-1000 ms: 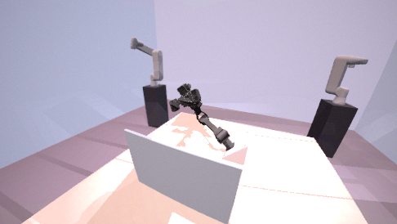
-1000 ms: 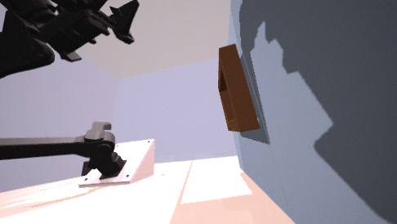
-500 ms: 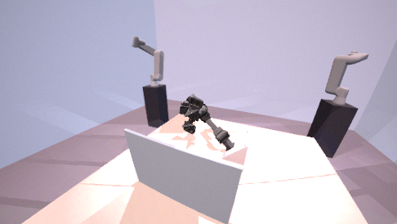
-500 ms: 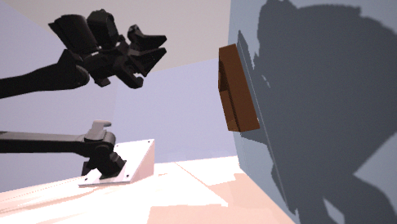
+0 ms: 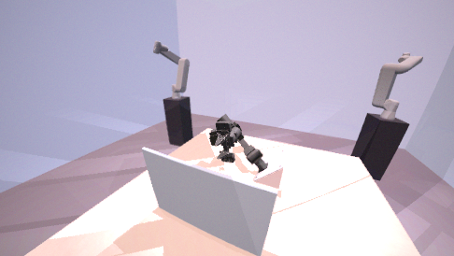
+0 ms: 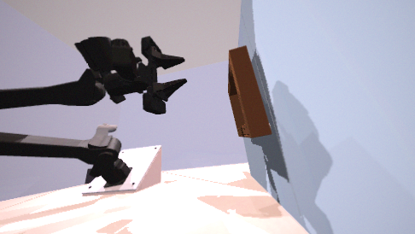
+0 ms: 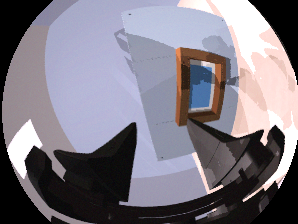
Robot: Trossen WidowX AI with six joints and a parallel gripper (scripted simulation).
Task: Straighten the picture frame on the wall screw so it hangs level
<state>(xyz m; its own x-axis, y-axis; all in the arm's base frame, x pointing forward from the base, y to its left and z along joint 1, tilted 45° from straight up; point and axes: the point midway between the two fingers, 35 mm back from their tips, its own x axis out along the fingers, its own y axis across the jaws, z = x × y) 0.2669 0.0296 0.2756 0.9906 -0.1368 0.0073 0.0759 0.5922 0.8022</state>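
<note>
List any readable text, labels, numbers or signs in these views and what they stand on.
None: no view shows readable text.
Picture frame: brown border around a plain blue panel, no lettering.
Wall panel: blank grey.
End effector, open and short of the frame: black, no marking.
Arm's base plate: only small dots, no characters.

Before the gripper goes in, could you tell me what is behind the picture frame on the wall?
Behind the brown picture frame only the pale wall panel and the frame's dark shadow show. The screw and notched strip are hidden by the frame. The open gripper is apart from it.
</note>
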